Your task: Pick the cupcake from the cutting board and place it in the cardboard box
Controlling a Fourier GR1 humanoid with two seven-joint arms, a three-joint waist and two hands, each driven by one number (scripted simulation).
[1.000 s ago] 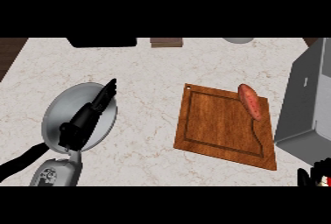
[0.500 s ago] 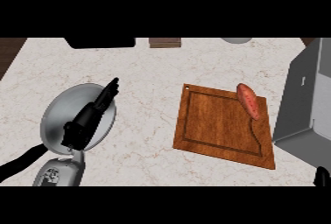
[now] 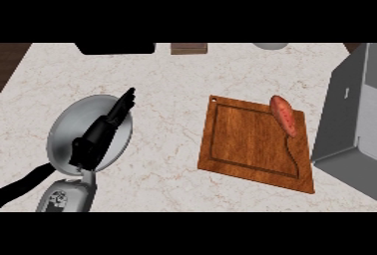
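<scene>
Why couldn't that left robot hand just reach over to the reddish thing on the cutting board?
Probably it could: the left robot hand has bare counter up to the cutting board holding the reddish item.

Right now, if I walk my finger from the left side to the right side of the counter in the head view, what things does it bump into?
Round grey pan with the robot's left hand over it → wooden cutting board → reddish, long food on the board's right edge → grey box.
</scene>
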